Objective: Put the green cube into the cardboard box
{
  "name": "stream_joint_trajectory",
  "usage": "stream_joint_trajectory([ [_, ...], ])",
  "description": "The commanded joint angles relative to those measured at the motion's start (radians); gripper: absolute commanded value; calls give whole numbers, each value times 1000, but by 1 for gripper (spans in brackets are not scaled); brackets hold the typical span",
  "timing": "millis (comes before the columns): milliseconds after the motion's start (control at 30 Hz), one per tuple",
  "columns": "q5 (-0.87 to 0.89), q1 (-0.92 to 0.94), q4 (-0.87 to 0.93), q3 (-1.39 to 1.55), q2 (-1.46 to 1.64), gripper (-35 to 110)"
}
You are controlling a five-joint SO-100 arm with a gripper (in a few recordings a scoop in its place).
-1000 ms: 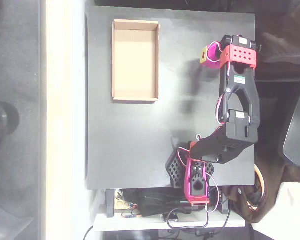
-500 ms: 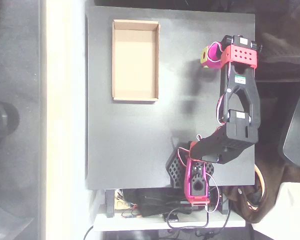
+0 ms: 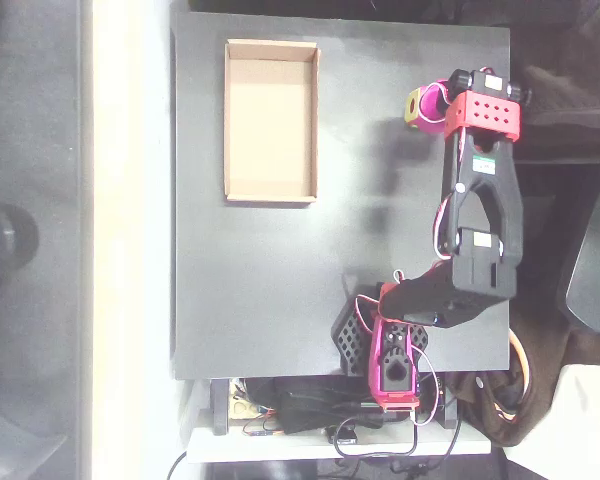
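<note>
A: What sits under everything in the overhead view?
B: A matte black tabletop (image 3: 270,290), with a pale strip (image 3: 130,240) along its left edge.
A: And beyond it?
B: A tangle of cables (image 3: 310,415) at the bottom edge, and a dark chair (image 3: 592,270) on the right.

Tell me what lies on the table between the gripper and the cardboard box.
Nothing: in the overhead view, only bare black table separates the gripper from the cardboard box.
</note>
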Motion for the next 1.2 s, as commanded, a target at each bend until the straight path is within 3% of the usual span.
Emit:
stream_joint_trajectory([
  [0, 6, 12, 0, -20, 158, 18],
  [700, 5, -15, 2, -5, 788, 18],
  [1167, 5, -281, 2, -5, 956, 18],
])
